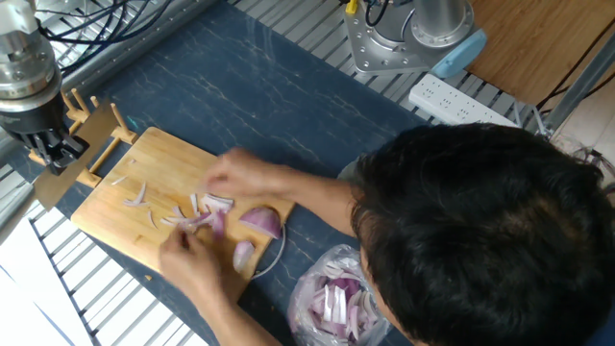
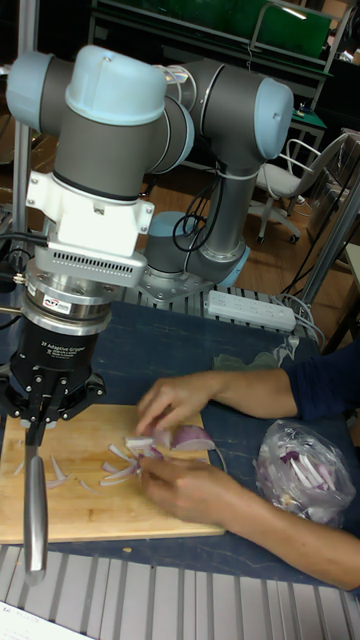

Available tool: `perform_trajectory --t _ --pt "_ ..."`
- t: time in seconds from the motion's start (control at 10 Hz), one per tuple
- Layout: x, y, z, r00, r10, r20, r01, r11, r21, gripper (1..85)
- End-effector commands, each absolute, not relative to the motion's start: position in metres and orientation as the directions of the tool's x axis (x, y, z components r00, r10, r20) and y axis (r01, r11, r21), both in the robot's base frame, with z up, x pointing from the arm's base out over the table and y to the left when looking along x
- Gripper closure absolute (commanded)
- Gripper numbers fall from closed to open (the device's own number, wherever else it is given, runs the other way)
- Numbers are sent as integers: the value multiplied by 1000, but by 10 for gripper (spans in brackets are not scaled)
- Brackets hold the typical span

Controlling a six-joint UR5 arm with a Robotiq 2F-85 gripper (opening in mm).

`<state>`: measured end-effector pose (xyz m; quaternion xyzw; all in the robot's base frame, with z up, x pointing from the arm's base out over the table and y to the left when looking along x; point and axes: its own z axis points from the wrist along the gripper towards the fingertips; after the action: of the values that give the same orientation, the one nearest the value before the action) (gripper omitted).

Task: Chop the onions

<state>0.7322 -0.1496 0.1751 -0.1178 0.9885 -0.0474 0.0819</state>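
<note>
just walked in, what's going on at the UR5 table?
A person is arranging red onion pieces on the wooden cutting board with both hands; one person's hand is above the pile, the other below it. A larger onion wedge lies beside them. The robot's hand is shut on a knife, blade hanging over the board's end, clear of the onions. A plastic bag of cut onion sits off the board.

This is a robotics lab, not a kitchen: a grey-and-pale-blue industrial robot arm (image 2: 150, 130) is bolted onto a slotted aluminium-frame table (image 1: 77, 279) under a dark blue mat (image 1: 240, 86), with bundled black cables (image 1: 106, 19), a white power strip (image 1: 456, 99) and a swivel office chair (image 2: 285, 180) behind.
</note>
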Motion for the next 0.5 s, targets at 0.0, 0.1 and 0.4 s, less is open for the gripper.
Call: perform_trajectory --t 0.0,0.1,0.4 --pt "732 -147 176 -960 -235 -153 -222 970 -98 847" --pt "730 -146 176 -961 -233 -149 -221 971 -95 847" --pt "726 -143 175 -967 -213 -140 -204 976 -79 847"
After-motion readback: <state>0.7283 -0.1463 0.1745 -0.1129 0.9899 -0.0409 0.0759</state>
